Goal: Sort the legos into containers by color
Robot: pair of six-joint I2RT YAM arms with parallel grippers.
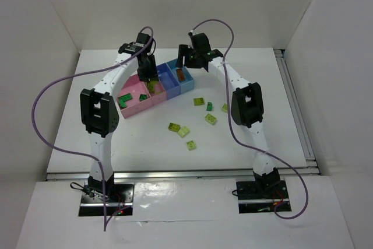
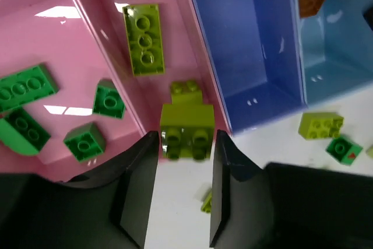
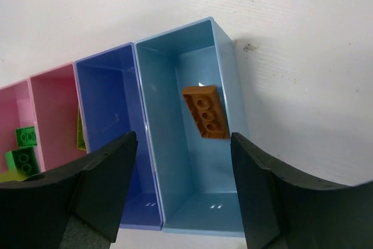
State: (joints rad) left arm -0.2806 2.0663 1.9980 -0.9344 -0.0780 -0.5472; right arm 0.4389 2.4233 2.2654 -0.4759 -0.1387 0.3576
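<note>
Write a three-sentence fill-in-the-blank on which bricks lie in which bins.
1. The right end bin, holding the orange-brown brick, is ____ in colour.
2. The left end bin, holding dark green bricks, is ____ in colour.
3. The darker blue bin holds ____ bricks.

Missing words: light blue; pink; no.

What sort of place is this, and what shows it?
Probably a robotics lab test cell: left arm and right arm bolted to a white table, plain white walls around, toy bricks with sorting bins.
</note>
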